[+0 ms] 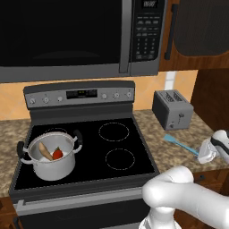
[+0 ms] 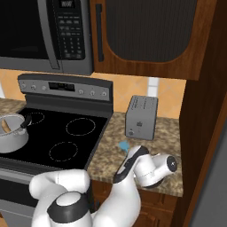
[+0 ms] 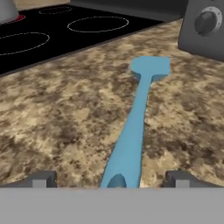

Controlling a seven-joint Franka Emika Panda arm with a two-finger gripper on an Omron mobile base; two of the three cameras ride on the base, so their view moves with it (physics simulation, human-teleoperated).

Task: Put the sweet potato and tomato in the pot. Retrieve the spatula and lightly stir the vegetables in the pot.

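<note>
While the spatula [image 3: 136, 118] is lying flat on the speckled counter [image 3: 57, 113], the gripper [image 3: 111, 179] is hovering right over its handle end, and its two dark fingertips [image 3: 41, 179] are standing wide apart, one on each side of the handle, gripping nothing. Seen from the hand, the blue blade is pointing away toward the toaster [image 3: 203, 26], with the handle's hole sitting between the tips at the bottom. Out on the left base view, that spatula [image 1: 181, 144] is showing as a thin blue strip on the counter just right of the stove [image 1: 85, 147], in front of the toaster [image 1: 172, 108], and the white hand is reaching in from the right edge beside its handle end. Over on the right base view only the blade tip [image 2: 124, 145] is peeking out past the arm, near the toaster [image 2: 142, 117]. Back on the stove, the pot [image 1: 51, 156] is sitting on the front left burner, well apart from the spatula, and inside it the sweet potato [image 1: 45, 150] is leaning next to the tomato [image 1: 57, 154], the two touching. Above it all, the microwave [image 1: 80, 36] is hanging over the stove.
</note>
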